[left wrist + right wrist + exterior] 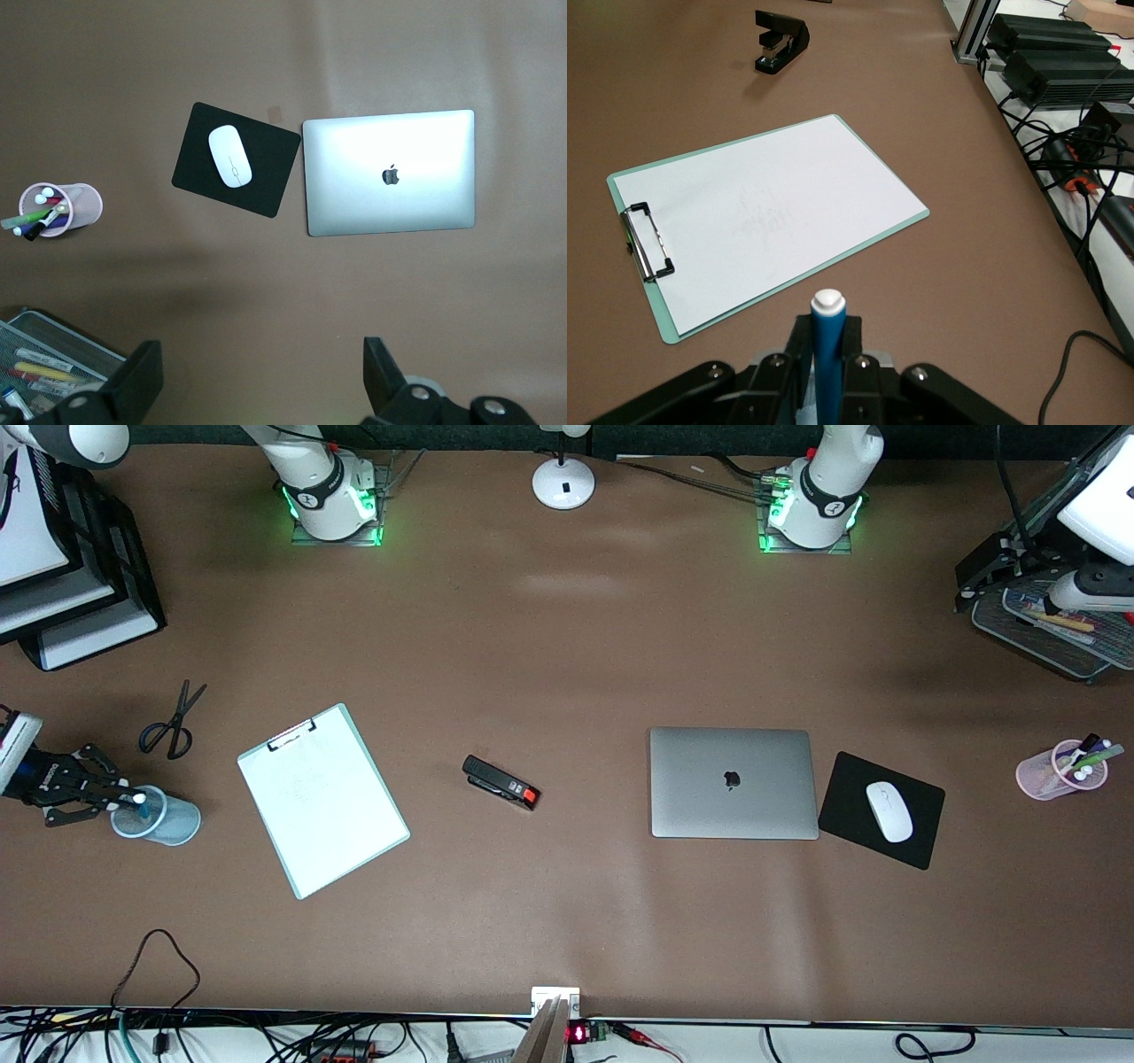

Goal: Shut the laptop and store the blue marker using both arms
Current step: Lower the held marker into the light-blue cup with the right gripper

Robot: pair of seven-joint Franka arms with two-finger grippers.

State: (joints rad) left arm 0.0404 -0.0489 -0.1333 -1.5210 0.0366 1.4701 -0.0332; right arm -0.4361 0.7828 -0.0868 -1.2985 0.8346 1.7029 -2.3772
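Front view: one laptop point(733, 783) lies closed on the table point(567, 655), beside one mouse pad point(881, 810) carrying one white mouse point(889, 811). One clipboard point(322, 800), one stapler point(500, 782) and one pair of scissors point(172, 723) lie toward the right arm's end. The right gripper point(124, 797) pinches the blue marker point(139, 802) over a blue cup point(156, 816).

Left wrist view: the left gripper point(262, 379), jaws spread, hangs over bare table near a pink pen cup point(60, 209).

Right wrist view: the marker stands upright between pressed jaws.

The right tool point(124, 795) is held low at the right arm's end of the counter, its fingers point(799, 350) clamped on a blue marker point(827, 354). The left tool point(263, 376) is raised high at the left arm's end, fingers point(142, 376) spread wide apart.
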